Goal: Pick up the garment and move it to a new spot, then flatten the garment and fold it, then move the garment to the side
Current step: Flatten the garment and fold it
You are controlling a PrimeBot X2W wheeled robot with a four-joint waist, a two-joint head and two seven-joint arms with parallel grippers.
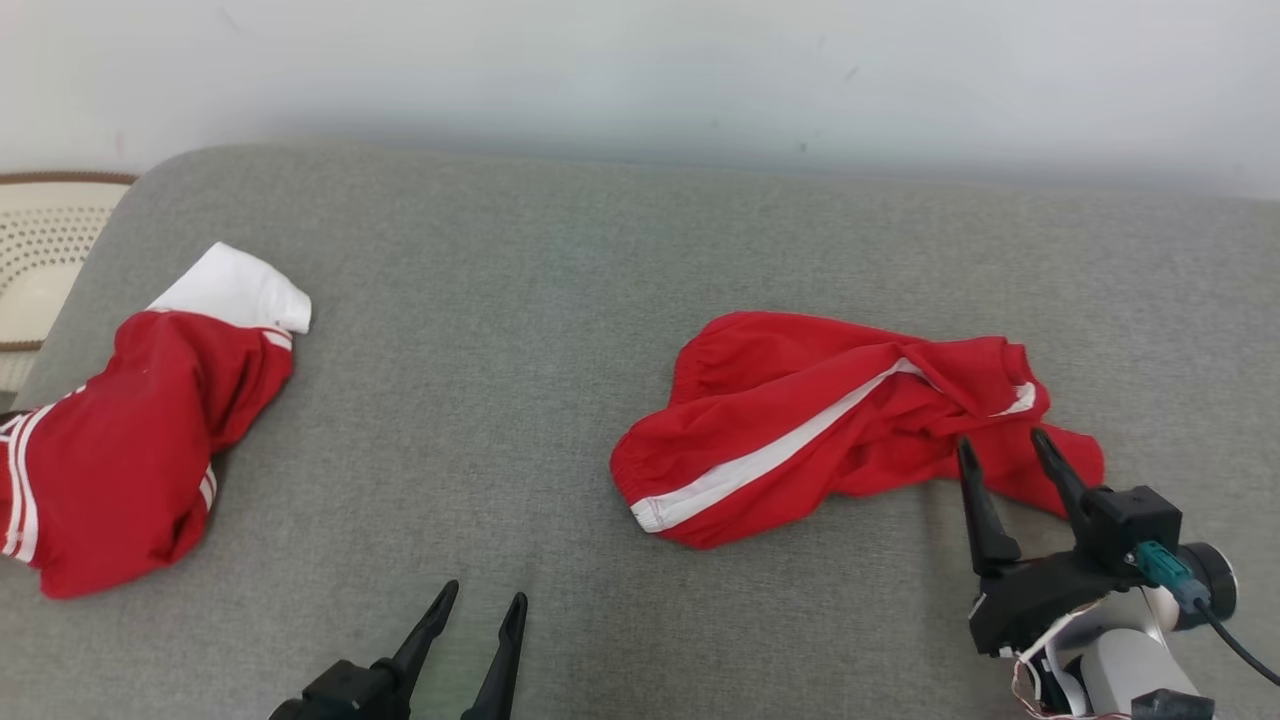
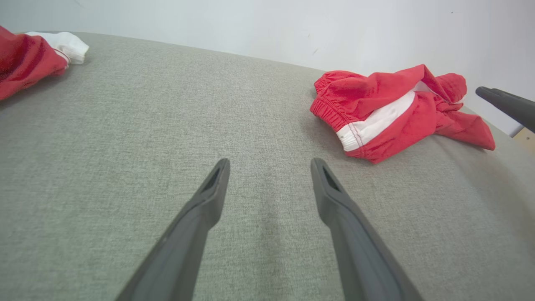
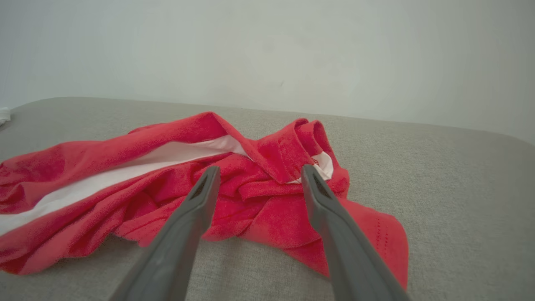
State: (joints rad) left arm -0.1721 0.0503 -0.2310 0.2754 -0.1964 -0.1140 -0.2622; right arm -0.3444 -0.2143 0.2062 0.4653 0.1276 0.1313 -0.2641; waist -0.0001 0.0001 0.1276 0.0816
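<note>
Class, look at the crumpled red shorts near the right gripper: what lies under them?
The red shorts lie on the grey cushion, whose bare fabric shows all around them. Anything beneath their folds is covered and cannot be told.

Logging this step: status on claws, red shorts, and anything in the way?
Left claw open over bare grey cushion. Right claw open at edge of red shorts, gripping nothing. Shorts crumpled, unfolded. Other red-and-white garment lies far left, apart.

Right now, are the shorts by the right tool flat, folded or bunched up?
Bunched up: the shorts lie in a twisted heap on the cushion, ridges raised, white stripe kinked, neither flattened nor folded.
</note>
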